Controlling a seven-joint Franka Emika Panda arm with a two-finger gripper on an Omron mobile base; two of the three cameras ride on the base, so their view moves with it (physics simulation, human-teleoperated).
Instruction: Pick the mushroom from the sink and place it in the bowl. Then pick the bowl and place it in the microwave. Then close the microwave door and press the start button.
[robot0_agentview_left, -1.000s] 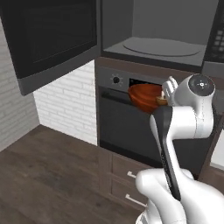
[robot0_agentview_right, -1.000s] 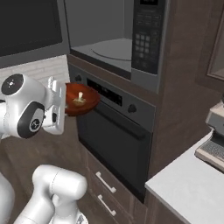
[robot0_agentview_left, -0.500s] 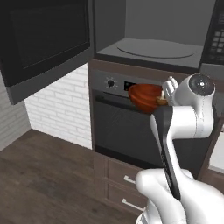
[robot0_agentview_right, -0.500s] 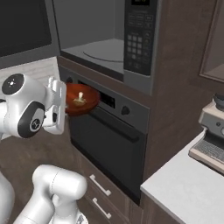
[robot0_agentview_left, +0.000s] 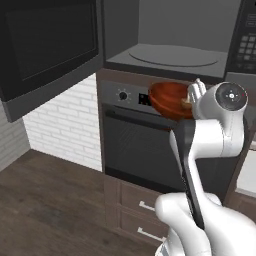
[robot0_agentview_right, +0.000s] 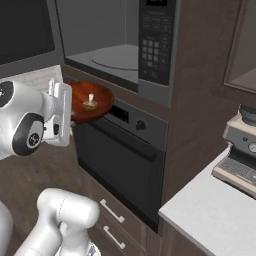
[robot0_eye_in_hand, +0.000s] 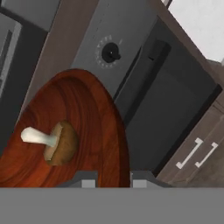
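reddish-brown wood is filling the hand view: the bowl (robot0_eye_in_hand: 65, 135), with the mushroom (robot0_eye_in_hand: 54, 142) lying in it, is being gripped at its rim by the gripper (robot0_eye_in_hand: 113, 178). it is hanging just below and in front of the microwave (robot0_agentview_right: 107, 50), above the oven (robot0_agentview_right: 125, 160). the carry-in step is in hand; next, i judge, it needs lifting level onto the turntable (robot0_agentview_left: 172, 55), clear of the microwave door (robot0_agentview_left: 47, 47).
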